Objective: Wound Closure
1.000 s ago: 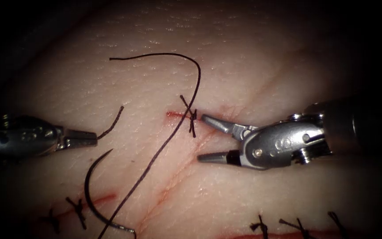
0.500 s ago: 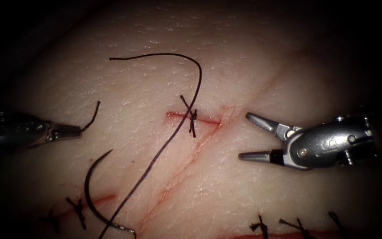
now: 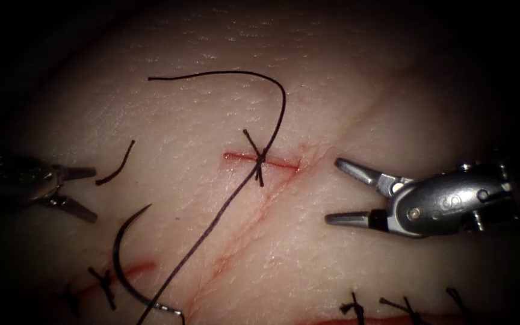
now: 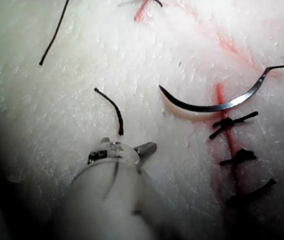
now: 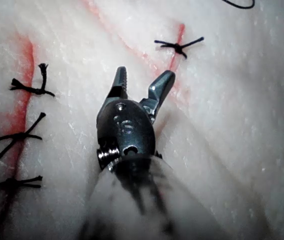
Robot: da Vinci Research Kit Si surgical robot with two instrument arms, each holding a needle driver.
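The short cut (image 3: 275, 162) in the tissue carries one knotted stitch (image 3: 260, 158), also seen close to the right tool as a knot (image 5: 178, 46). My left tool (image 3: 93, 195) is far left of the cut, jaws open and holding nothing. A loose cut end of thread (image 3: 115, 164) lies just off its tips, and it shows again as a thread end (image 4: 110, 107). My right tool (image 3: 333, 191) hovers right of the cut, jaws wide open and empty (image 5: 143, 79). The curved needle (image 3: 123, 262) lies flat on the tissue, lower left of the cut, held by neither tool. Its long thread (image 3: 212, 216) runs up past the knot.
Earlier knotted stitches sit at the lower left (image 3: 105, 283) and along the lower right edge (image 3: 404, 308). A faint red crease (image 3: 242, 241) runs diagonally below the cut. Near the needle (image 4: 212, 106) several stitches (image 4: 229, 122) cross another red cut.
The left tool drew back to the left, then opened and let go of the cut thread end, which now lies on the tissue. The right tool withdrew to the right, still open.
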